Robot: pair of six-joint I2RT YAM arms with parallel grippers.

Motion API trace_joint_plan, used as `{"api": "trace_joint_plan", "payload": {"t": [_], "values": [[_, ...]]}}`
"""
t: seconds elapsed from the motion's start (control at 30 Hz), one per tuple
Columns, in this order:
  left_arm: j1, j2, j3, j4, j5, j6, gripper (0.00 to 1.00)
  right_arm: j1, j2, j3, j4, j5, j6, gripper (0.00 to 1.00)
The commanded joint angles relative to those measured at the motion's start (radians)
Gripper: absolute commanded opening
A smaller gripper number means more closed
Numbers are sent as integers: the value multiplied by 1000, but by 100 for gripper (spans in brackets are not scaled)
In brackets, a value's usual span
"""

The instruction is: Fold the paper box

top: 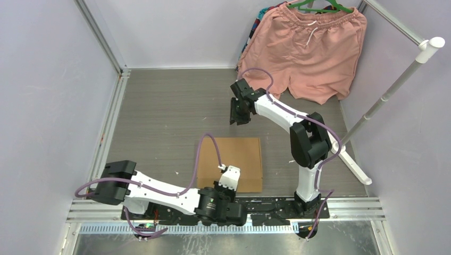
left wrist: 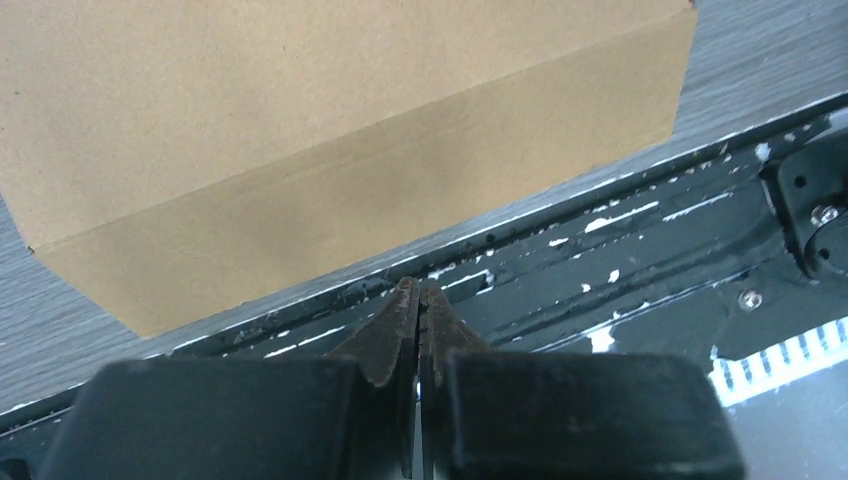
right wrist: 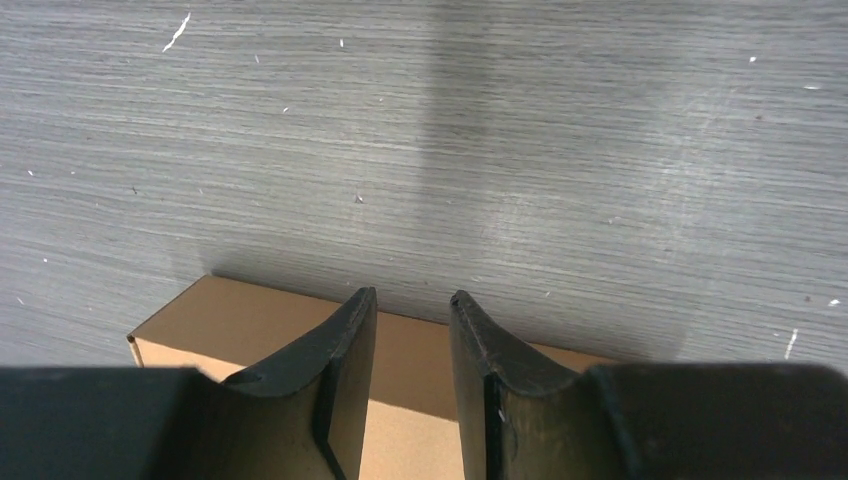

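Observation:
The paper box (top: pixel 234 162) lies closed and flat, a plain brown cardboard rectangle on the grey table near the front rail. The left wrist view shows its top and near side wall (left wrist: pixel 330 130). My left gripper (left wrist: pixel 420 285) hovers over the black rail just in front of that wall, shut, with nothing between its fingers. My right gripper (top: pixel 238 112) hangs above the bare table beyond the box's far edge. Its fingers (right wrist: pixel 350 340) stand apart and empty. In the right wrist view the box's far edge (right wrist: pixel 250 320) shows below and behind them.
Pink shorts (top: pixel 311 53) hang on a green hanger at the back right. A white rack pole (top: pixel 383 101) slants down to a foot on the table at the right. A black scuffed rail (left wrist: pixel 650 250) runs along the near edge. Pale walls enclose the table.

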Motion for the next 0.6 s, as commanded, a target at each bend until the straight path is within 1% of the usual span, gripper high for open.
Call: {"api": "trace_joint_plan", "payload": {"t": [0.0, 0.07, 0.2, 0.3, 0.37, 0.43, 0.57], "values": [[-10, 23, 52, -44, -170, -95, 0, -2, 20, 24, 43, -54, 22, 39], [-4, 26, 40, -62, -183, -124, 1, -3, 49, 56, 32, -62, 19, 39], [30, 20, -22, -4, -140, -117, 2, -1, 118, 126, 13, -96, 20, 39], [45, 23, -61, 51, -105, -111, 8, 7, 141, 139, 5, -93, 20, 40], [55, 34, -74, 80, -80, -99, 9, 14, 139, 129, 9, -91, 24, 41], [58, 55, -79, 101, -61, -98, 13, 21, 137, 115, 14, -92, 26, 42], [78, 86, -92, 142, -36, -91, 26, 33, 128, 74, 25, -92, 30, 42]]}}
